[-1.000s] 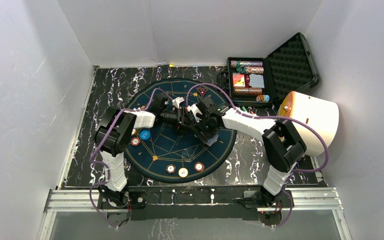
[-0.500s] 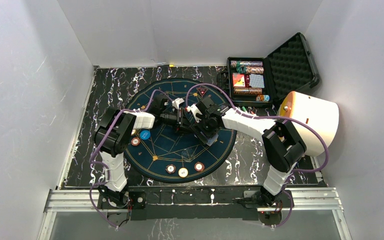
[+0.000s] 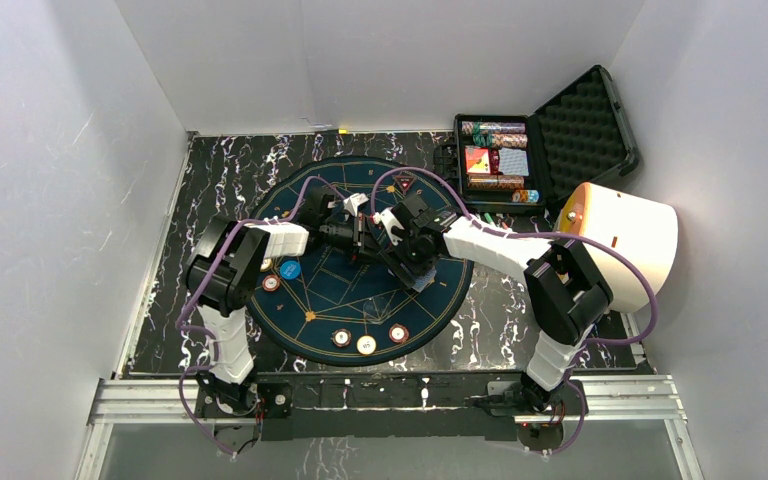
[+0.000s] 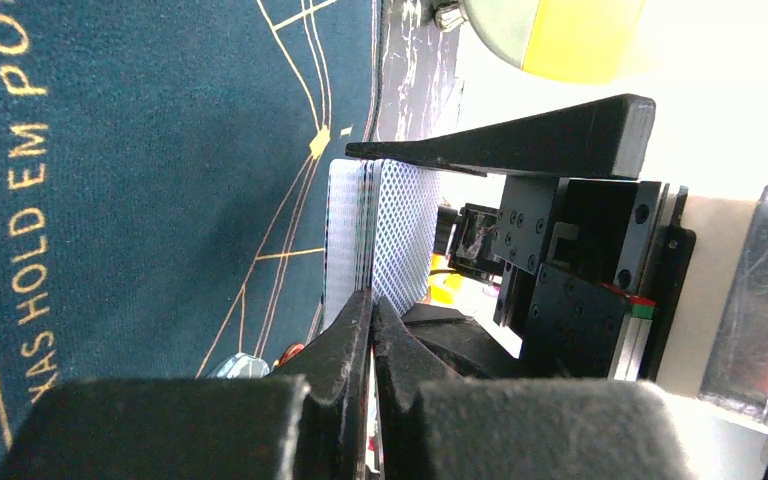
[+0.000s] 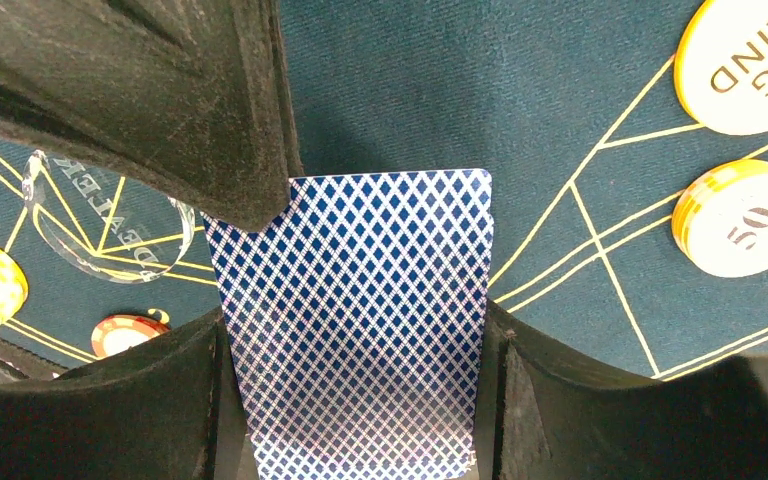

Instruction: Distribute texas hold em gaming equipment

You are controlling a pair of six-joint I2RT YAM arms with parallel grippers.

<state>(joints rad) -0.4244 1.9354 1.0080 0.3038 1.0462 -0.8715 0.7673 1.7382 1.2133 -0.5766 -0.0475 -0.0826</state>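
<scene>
Playing cards [image 5: 360, 260] over "HOLD EM" mat [image 4: 110, 200]
right gripper [image 5: 358, 400] clamps them; left gripper [image 4: 370, 305] pinches their edge; both barely moved

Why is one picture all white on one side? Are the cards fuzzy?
Left wrist view: bright light burns the right side and top corner to plain white. Right wrist view: the cards look sharp, with every little diamond clear.

Mat [image 3: 310, 300] centre is filled by left end effector [image 3: 365, 243], right end effector [image 3: 415, 270] and the cards [image 5: 360, 330] between. Bare felt is left before near chips [image 3: 366, 344]. Far right is blocked by case [image 3: 500, 160], cylinder [image 3: 625, 232].
</scene>
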